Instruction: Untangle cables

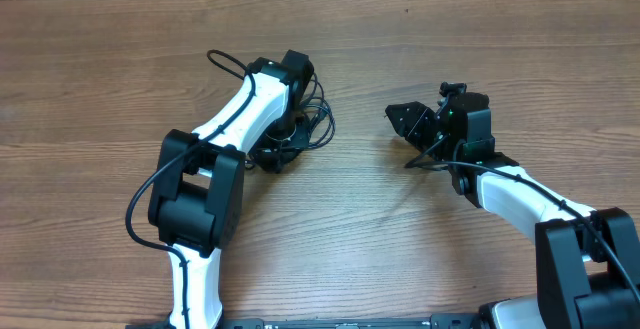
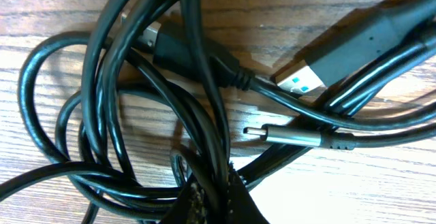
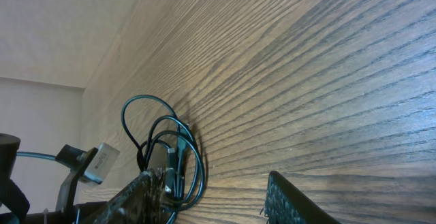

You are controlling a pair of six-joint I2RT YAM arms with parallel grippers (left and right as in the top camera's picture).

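Several thin black cables (image 1: pixel 322 127) in one knot, left of table (image 1: pixel 100 29) middle, nearer far edge. Light, limp, slick-jacketed: likely to slide and drag neighbours. Best hold looks like a strand close to a plug, not mid-loop. Left gripper (image 2: pixel 211 200) clenched on strands at knot's edge. Left wrist view shows what overhead hides: USB plug (image 2: pixel 303 81), barrel plug (image 2: pixel 286 137), crossings. Right gripper (image 3: pixel 216 186) jaws apart, empty; coil (image 3: pixel 163 146) in its view is the knot, further off. Only overhead shows arms well apart.
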